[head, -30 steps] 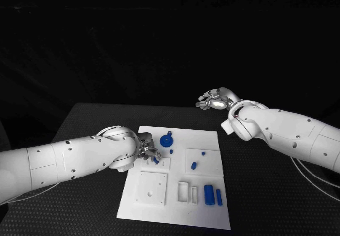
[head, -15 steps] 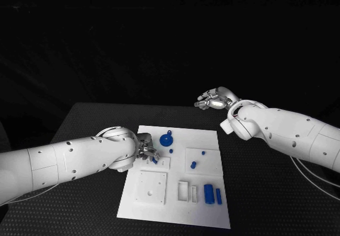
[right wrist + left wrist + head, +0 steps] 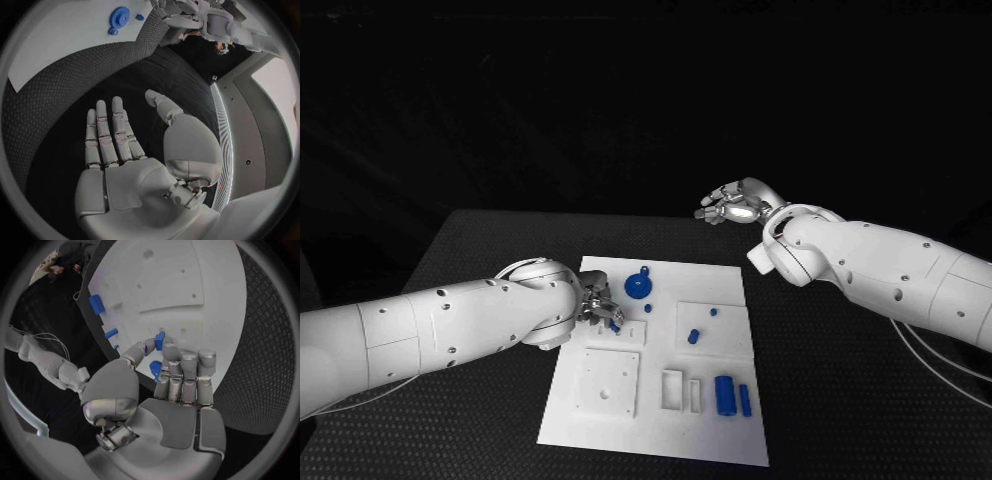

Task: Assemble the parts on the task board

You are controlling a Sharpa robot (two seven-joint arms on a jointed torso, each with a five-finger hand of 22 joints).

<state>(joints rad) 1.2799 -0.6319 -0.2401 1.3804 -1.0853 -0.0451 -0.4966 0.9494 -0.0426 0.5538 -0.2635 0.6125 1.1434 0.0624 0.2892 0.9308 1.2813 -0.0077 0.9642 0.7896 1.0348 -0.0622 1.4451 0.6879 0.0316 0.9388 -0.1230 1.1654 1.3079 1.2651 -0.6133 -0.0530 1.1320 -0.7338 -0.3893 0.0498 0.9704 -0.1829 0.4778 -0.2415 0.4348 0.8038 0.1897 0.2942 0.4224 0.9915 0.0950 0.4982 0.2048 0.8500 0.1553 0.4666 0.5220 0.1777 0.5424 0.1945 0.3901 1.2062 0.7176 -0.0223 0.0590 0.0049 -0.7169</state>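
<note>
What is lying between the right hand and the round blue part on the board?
Nothing: in the head view only bare black table separates the open right hand from the round blue part.

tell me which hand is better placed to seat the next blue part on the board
Left. The left hand is already over the task board, pinching a small blue part. The right hand hangs open beyond the board's far edge, holding nothing.

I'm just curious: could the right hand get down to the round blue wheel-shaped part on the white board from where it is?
Probably yes: the right hand is open, holding nothing, and only bare table lies between it and the wheel-shaped part.
</note>
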